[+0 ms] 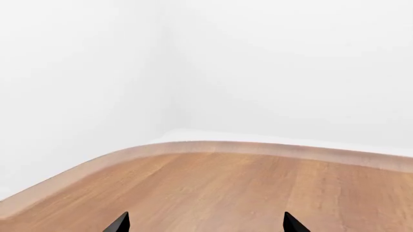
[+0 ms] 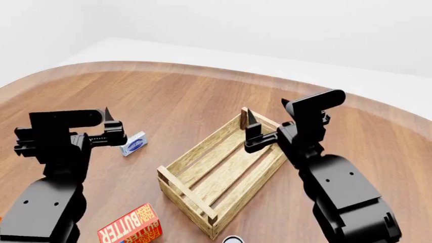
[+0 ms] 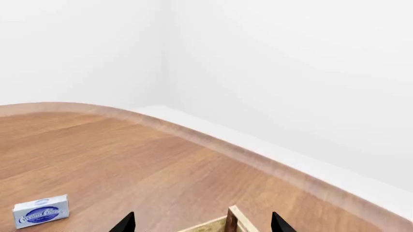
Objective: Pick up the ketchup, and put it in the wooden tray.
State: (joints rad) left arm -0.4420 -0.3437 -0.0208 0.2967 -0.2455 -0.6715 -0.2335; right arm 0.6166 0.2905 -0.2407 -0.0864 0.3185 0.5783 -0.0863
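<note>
Left gripper (image 2: 108, 121) over bare table (image 2: 182, 96), fingers spread apart, holding nothing; in left wrist view only two black tips at frame edge. Right gripper (image 2: 251, 130) also spread, empty, above far end of wooden tray (image 2: 223, 174); right wrist view shows just one corner post. Small white object (image 2: 232, 239) at bottom edge, cut off, cannot identify. Ketchup not seen in any view. Cream cheese box (image 2: 133, 143) just beside left gripper. Butter box (image 2: 129, 228) near tray, partly cut.

Both arms (image 2: 47, 202) matte black — blocky, pointed tips.
</note>
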